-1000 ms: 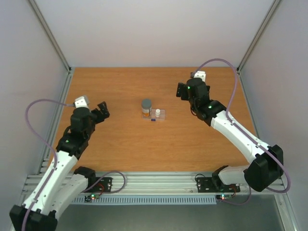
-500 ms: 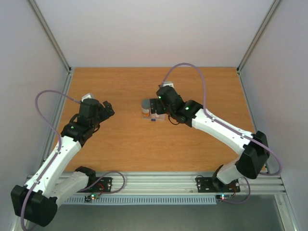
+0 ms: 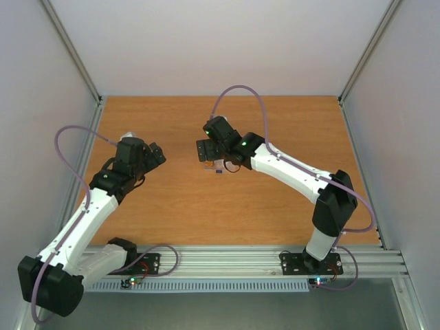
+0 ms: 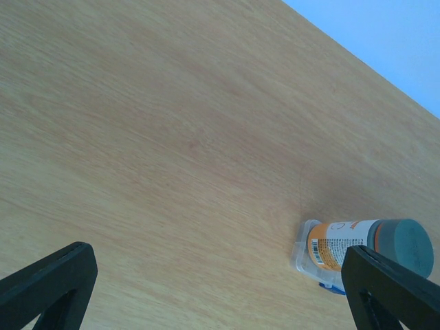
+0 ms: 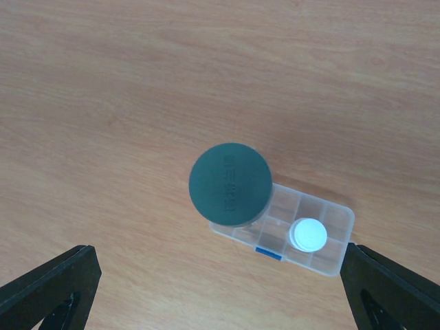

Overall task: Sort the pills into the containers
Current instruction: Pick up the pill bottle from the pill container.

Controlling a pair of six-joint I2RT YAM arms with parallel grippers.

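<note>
Jaws spread, the right gripper (image 3: pixel 205 150) hangs over the pill box (image 5: pixel 335 237), whose length lies along the jaws' gap; the left gripper (image 3: pixel 152 157), also spread, sits nearer the table's (image 3: pixel 275 124) left edge.

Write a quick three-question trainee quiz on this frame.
1. True or false: the right tool is shut on the grey-capped bottle.
2. What stands on the pill box next to the grey-capped bottle? A) a white-capped vial B) a spoon C) a second pill box
3. Which tool hangs over the pill box, left or right?

Key: 1 false, it is open above the bottle. 2 A. 3 the right tool.
</note>
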